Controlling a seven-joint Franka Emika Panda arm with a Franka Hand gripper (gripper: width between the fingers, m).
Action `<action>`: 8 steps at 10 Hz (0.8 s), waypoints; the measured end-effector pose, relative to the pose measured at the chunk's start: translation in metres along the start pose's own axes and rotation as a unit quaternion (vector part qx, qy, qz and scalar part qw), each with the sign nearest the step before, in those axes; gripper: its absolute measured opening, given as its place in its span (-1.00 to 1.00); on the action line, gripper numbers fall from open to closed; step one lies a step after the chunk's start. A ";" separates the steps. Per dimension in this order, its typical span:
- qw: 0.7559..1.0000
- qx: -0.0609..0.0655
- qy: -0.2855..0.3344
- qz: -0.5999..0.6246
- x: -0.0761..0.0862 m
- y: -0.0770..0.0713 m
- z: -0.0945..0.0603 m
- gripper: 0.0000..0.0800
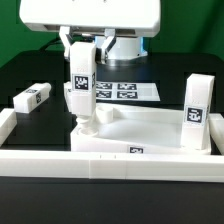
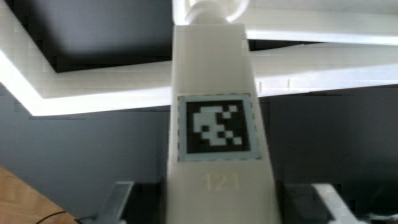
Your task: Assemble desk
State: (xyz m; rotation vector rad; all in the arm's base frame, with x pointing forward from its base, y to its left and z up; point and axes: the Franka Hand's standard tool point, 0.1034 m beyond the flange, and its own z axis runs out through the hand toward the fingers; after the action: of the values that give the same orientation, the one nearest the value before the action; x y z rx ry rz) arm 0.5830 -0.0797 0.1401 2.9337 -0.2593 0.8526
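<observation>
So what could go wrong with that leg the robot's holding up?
1. The held leg meets the corner socket of the tabletop. If it leans even a little, it might jam instead of going in.
2. If the jaws let go too early, it could topple over.
3. Pushing hard might shove the tabletop and wobble the other upright leg on the exterior view's right.

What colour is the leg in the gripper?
The leg is white, bearing a black-and-white square tag; clearest in wrist view.
</observation>
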 end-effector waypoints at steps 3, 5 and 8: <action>1.000 0.000 0.000 0.000 0.000 0.000 0.000 -0.27; 1.000 0.001 -0.005 -0.001 -0.004 -0.003 0.004 -0.27; 1.000 0.002 -0.009 -0.004 -0.009 -0.006 0.007 -0.27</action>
State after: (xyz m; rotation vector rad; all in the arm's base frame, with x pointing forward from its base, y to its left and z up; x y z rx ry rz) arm 0.5809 -0.0730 0.1290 2.9454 -0.2461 0.8278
